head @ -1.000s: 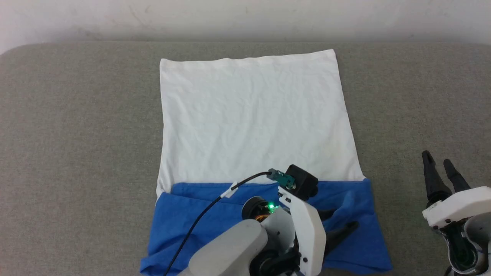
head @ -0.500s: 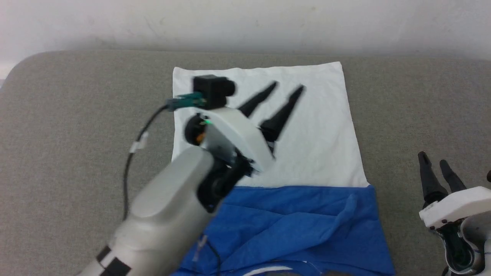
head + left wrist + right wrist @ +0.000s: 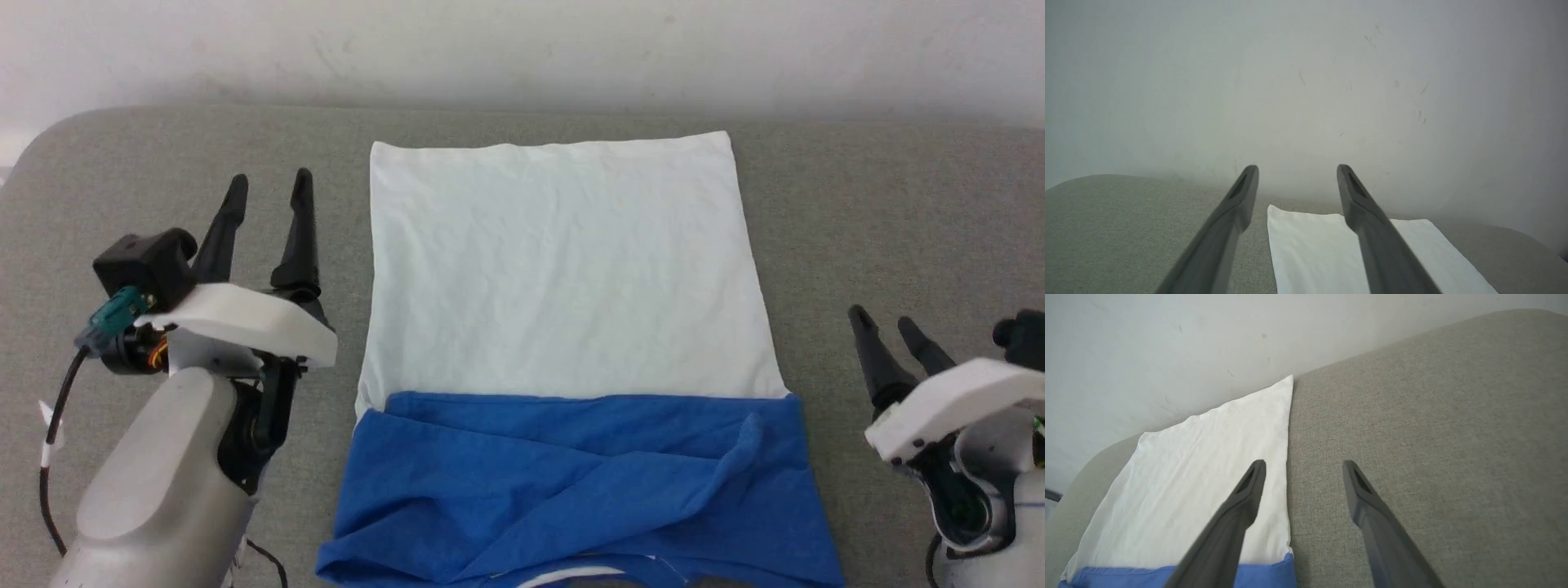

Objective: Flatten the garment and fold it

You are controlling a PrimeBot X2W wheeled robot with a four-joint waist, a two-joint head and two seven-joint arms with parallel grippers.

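The garment [image 3: 563,269] lies flat on the grey surface, white body toward the wall, with the blue sleeves [image 3: 588,482] folded across its near end in a rumpled band. My left gripper [image 3: 268,186] is open and empty, raised to the left of the garment's white part, fingers pointing at the wall. In the left wrist view the open left gripper [image 3: 1297,173] frames the garment's far corner [image 3: 1306,245]. My right gripper [image 3: 886,320] stands open and empty at the right, apart from the garment. In the right wrist view the open right gripper [image 3: 1304,467] straddles the garment's right edge [image 3: 1216,469].
The grey fabric surface [image 3: 882,212] has rounded far corners and ends at a pale wall [image 3: 522,49]. A black cable [image 3: 49,457] loops from my left wrist near the left edge. Bare grey room lies on both sides of the garment.
My left gripper moved away from the blue sleeve near the front, already open, rose over the white body and swung left of the garment. The head view tilted slightly. The right gripper hardly moved.
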